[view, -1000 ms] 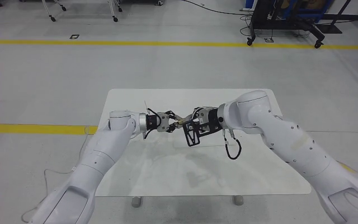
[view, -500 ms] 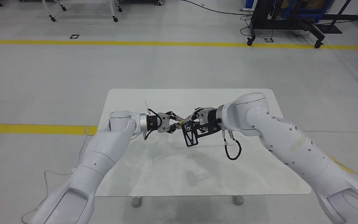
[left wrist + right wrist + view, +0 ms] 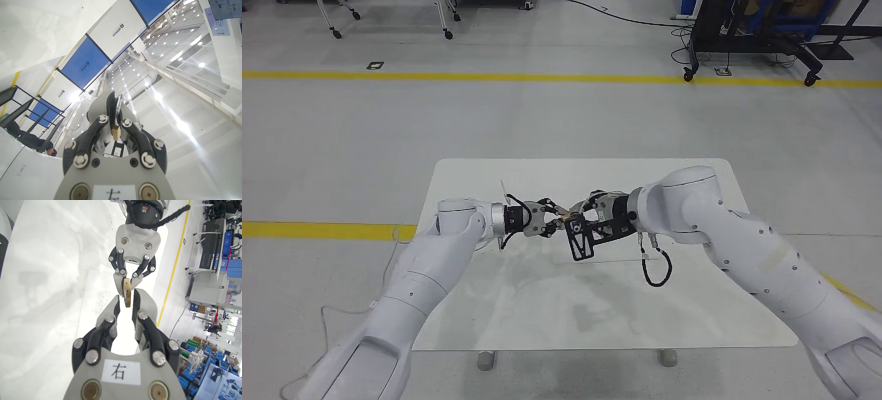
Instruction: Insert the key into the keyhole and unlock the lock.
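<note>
Now the right claw [image 3: 126, 303], fingers apart and no longer gripping the key, has stayed in place over the past second, only opening. It straddles the free end of the brass lock [image 3: 127, 292], whose keyhole [image 3: 129, 292] faces it. Opposite, the left claw [image 3: 118, 109] has not budged and stays clamped on the lock's other end, holding it in the air above the white surface [image 3: 542, 310]. Judgement: the two are lined up and close, and the key is already in the lock, just let go by the right claw.
</note>
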`<state>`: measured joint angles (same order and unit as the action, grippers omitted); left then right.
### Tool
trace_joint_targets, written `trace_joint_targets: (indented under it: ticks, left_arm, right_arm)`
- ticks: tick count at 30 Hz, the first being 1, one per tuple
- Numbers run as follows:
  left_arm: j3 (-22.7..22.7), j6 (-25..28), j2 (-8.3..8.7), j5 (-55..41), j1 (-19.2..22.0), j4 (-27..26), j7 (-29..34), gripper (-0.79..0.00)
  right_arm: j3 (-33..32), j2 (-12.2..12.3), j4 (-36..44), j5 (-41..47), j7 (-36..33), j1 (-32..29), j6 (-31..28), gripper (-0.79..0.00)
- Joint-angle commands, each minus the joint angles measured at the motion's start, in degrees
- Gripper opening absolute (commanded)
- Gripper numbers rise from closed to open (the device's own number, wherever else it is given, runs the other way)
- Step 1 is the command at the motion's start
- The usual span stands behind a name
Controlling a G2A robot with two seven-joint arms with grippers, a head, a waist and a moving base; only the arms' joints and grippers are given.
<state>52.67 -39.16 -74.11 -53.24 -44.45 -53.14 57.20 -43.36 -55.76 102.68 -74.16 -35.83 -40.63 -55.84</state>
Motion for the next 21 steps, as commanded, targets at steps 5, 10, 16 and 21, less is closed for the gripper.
trace_joint_targets:
  ticks: [5, 10, 16, 21]
  left_arm:
    - [0.27, 0.48, 0.04, -0.31, -0.02, 0.11, -0.05, -0.785]
    - [1.52, 3.77, 0.12, -0.41, 0.14, 1.06, -2.68, -0.785]
    - [2.23, 7.23, 0.13, 0.26, -0.28, 0.51, -5.41, -0.785]
    - [2.86, 11.97, 0.23, 1.95, -1.03, -1.17, -7.77, -0.785]
  right_arm:
    - [-1.07, 0.17, -0.07, 1.07, 0.27, -0.65, -0.04, -0.514]
    - [-3.74, 0.63, -1.0, 4.84, 2.87, -1.89, 0.55, -0.529]
    - [-6.48, 1.04, -4.31, 15.26, 6.59, -3.27, -0.71, -0.785]
    - [-3.1, 0.22, -11.63, 31.36, 5.84, -1.74, -2.02, -0.785]
